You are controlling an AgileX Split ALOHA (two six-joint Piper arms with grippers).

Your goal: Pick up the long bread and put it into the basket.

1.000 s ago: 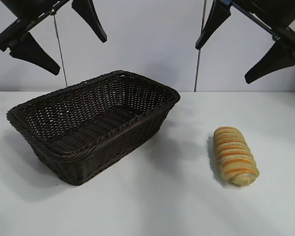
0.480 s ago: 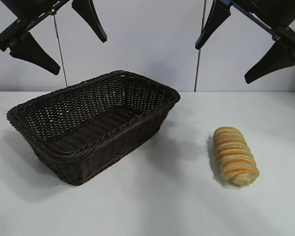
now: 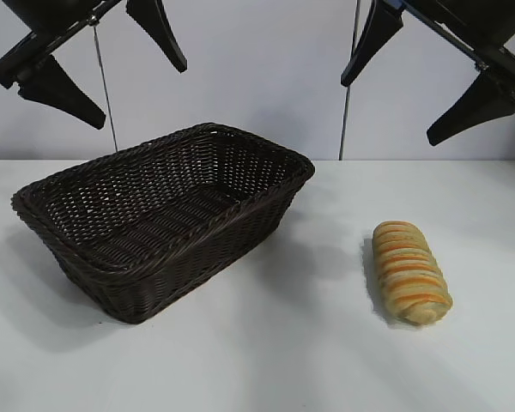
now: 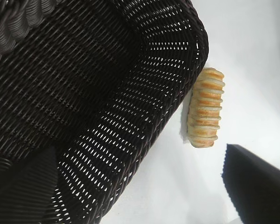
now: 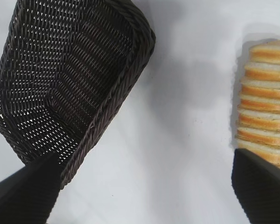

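Currently both my grippers are hanging high with fingers spread wide, gripping nothing: left gripper (image 3: 94,64) above the basket (image 3: 120,262), right gripper (image 3: 429,77) above the long bread (image 3: 409,272), which is lying on the table (image 3: 283,360) well apart from the basket. Reach not yet begun; next, I judge, lowering the right gripper astride the loaf.

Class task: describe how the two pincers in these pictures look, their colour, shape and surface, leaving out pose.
Both are black. The left pincer and right pincer each carry two wedge-shaped fingers tapering to points. The wrist views show smooth, blurred dark fingers. A thin wall seam runs behind each.
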